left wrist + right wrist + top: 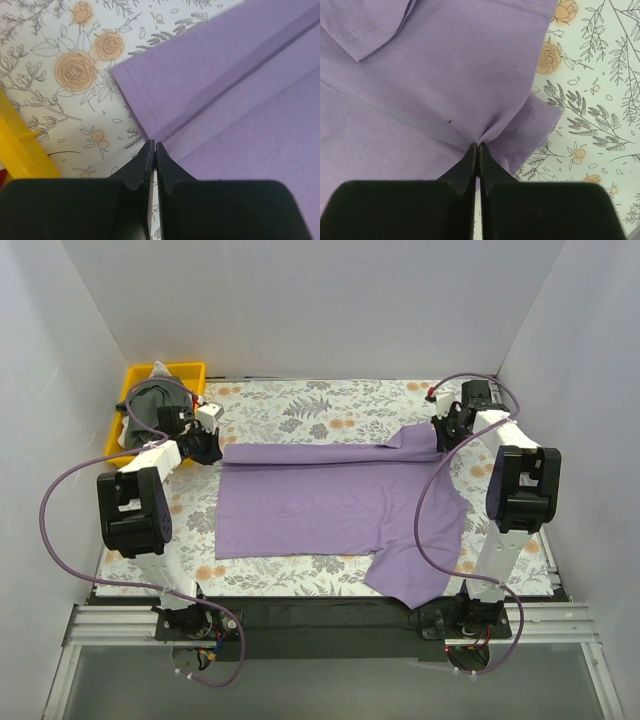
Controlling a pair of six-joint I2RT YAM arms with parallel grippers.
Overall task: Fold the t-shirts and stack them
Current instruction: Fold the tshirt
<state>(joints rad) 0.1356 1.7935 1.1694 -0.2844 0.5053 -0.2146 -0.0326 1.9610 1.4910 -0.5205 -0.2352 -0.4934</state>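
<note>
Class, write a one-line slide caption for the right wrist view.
Right gripper shut on a puckered fold of the lilac t-shirt, beside the floral table cover.

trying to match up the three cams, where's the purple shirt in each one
Top external: the shirt lies spread across the middle.
Left wrist: it fills the right side, with a hem corner at upper centre.
Right wrist: it fills the left and centre, puckered at bottom centre.
Shared landmark: the floral table cover, at left in the left wrist view and at right in the right wrist view.
</note>
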